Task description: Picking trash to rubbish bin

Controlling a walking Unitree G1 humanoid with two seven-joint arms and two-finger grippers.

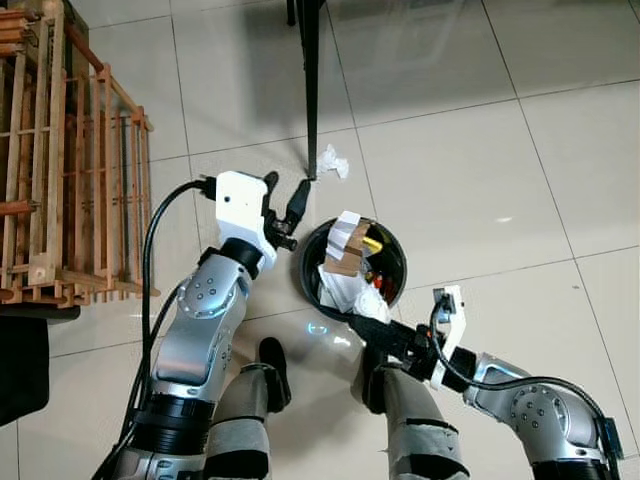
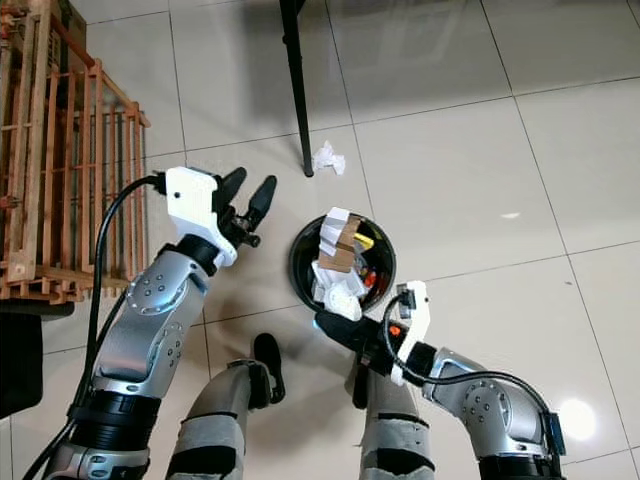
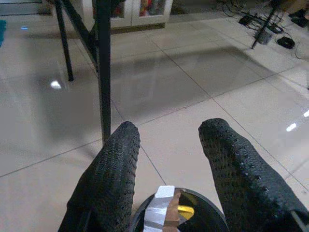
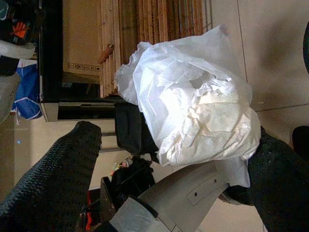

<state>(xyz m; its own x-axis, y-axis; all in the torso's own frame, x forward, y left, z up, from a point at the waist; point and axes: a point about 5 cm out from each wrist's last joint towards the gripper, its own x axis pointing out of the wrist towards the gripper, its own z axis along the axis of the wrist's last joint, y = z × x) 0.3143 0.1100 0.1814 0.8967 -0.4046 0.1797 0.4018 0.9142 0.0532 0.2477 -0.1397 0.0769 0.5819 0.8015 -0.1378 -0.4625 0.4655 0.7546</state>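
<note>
Right gripper [image 2: 335,322], low centre, is wide open beside bin, crumpled white plastic [image 4: 193,111] clinging to one finger; left gripper [image 2: 247,199] open, empty.

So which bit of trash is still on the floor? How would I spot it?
Find the thin black table leg standing on the pale floor tiles. Right at its foot lies a small crumpled white tissue, beyond the round black bin. Unlike the white wad at the right claw and the rubbish piled in the bin, it lies alone on bare tile.
</note>
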